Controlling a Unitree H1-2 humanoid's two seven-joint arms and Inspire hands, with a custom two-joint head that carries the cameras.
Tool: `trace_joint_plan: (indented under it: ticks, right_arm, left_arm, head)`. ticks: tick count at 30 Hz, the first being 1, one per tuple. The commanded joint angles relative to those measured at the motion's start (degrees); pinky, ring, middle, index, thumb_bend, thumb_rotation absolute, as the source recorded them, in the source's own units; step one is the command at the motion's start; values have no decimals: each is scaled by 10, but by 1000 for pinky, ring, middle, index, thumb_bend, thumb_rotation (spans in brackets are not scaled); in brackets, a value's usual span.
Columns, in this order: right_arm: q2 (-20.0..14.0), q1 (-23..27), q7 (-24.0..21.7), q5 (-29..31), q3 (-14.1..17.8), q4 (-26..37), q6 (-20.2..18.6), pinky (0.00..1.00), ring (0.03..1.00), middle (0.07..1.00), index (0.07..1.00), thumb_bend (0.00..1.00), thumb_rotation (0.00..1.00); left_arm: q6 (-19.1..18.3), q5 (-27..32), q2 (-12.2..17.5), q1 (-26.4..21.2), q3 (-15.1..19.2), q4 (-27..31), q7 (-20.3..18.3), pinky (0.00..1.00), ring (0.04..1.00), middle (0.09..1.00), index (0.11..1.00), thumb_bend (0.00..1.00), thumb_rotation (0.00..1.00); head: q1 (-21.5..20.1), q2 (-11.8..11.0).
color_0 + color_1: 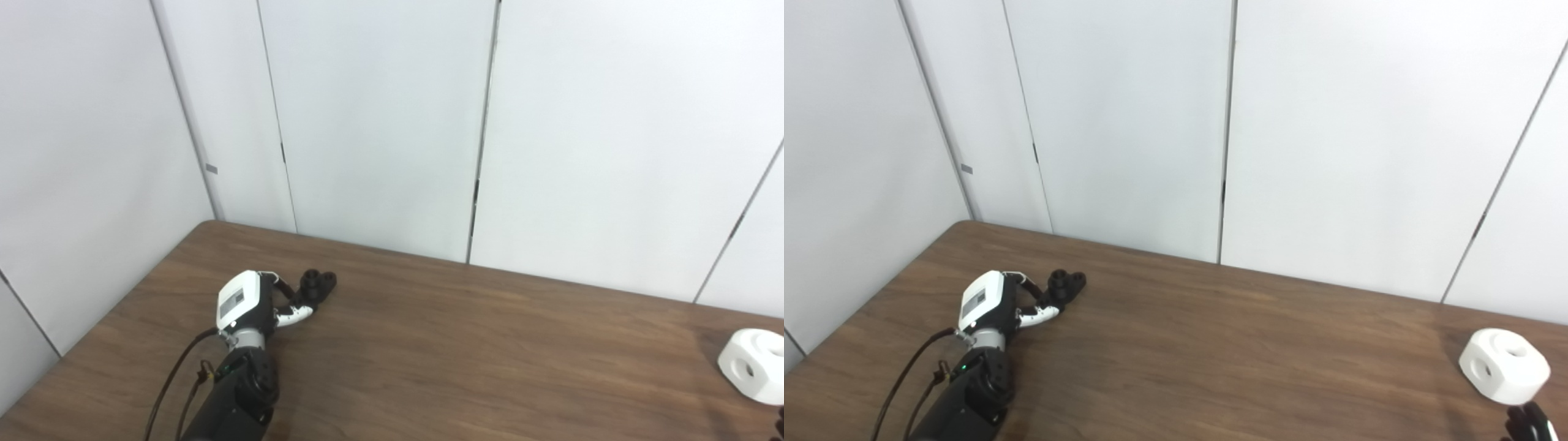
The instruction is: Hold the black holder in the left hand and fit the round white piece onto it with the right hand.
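The black holder [317,283] lies on the brown table [465,355] at the far left, small with round knobs on top. My left hand [252,301] lies just before it with fingers apart; the fingertips [293,316] reach the holder's near side and are closing on it. The round white piece [1505,365], blocky with round holes, is at the far right of the table. Only dark fingertips of my right hand [1527,424] show at the bottom right corner, just below the white piece. Whether they touch it is unclear.
White wall panels [380,122] stand close behind the table's far edge. The table's left edge runs diagonally past my left arm [229,398]. A black cable [174,373] hangs along the left forearm.
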State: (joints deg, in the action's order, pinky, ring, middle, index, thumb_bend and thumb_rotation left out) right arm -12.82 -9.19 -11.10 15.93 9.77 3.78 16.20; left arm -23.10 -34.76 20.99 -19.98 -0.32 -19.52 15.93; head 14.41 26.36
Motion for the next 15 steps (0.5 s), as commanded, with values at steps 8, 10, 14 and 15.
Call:
trace_joint_plan:
  ticks: [8, 10, 14, 15]
  right_arm:
    - [29, -38, -3, 7, -10, -64, 10, 1000, 992, 973, 974, 545, 850]
    - [30, -38, -1, 3, -11, -63, 8, 1000, 991, 971, 972, 551, 854]
    - [33, -37, 8, -10, -13, -56, 2, 1000, 990, 965, 966, 581, 869]
    - [34, -37, 7, -8, -13, -56, 3, 1000, 990, 965, 963, 576, 872]
  left_arm:
    - [14, 10, 14, -13, -2, -5, -4, 798, 872, 794, 488, 517, 41]
    - [16, 15, 15, -10, -2, 0, -13, 793, 872, 796, 487, 517, 41]
    - [8, 35, 15, 3, 3, 36, -42, 790, 879, 803, 487, 517, 41]
    - [0, 42, 14, 9, 5, 54, -55, 790, 884, 807, 487, 517, 41]
  head:
    - [-5, 6]
    - [-9, 8]
    - [-13, 13]
    - [-14, 15]
